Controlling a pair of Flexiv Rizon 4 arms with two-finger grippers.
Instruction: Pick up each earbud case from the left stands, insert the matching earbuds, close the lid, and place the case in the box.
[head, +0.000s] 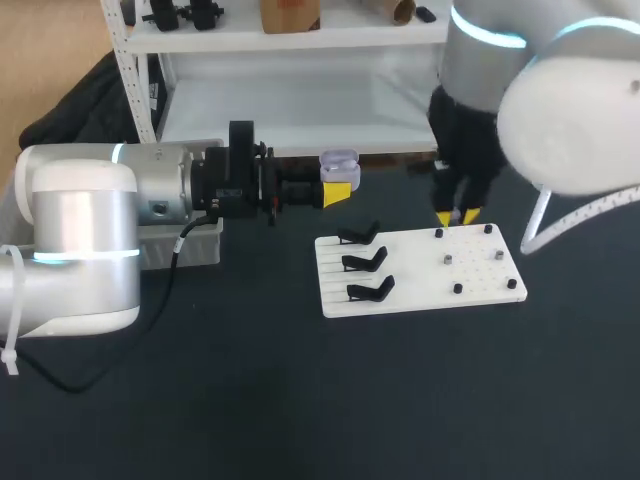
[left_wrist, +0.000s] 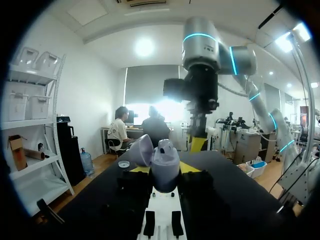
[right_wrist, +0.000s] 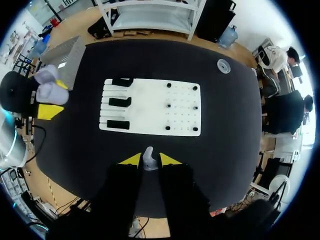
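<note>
**A:** Where is the earbud case (head: 340, 159)?

**B:** Off the table, in the air just beyond the far-left corner of the white board (head: 480, 272), with its lid swung open. The left gripper (head: 339, 186) has its fingers drawn in on the lower shell, one on each side.

**A:** How would you expect it to handle?

**B:** Light, hard, glossy plastic, I'd say. It is probably slippery under the fingers, and the hinge looks like the weak part. It is best held by the sides of the body, as it is here, and never by the lid.

**A:** And the piece that goes in it?

**B:** The right gripper (head: 458, 215) hangs over the board's far edge, its tips pinched on a small pale earbud (right_wrist: 148, 158). The earbud is tiny and smooth, so it could twist in that pinch. It is well apart from the case, off to the right of it in the head view.

**A:** And the stands?

**B:** Three black stands (head: 362, 261) sit along the board's left edge. All of them are bare as far as I can see.
</note>
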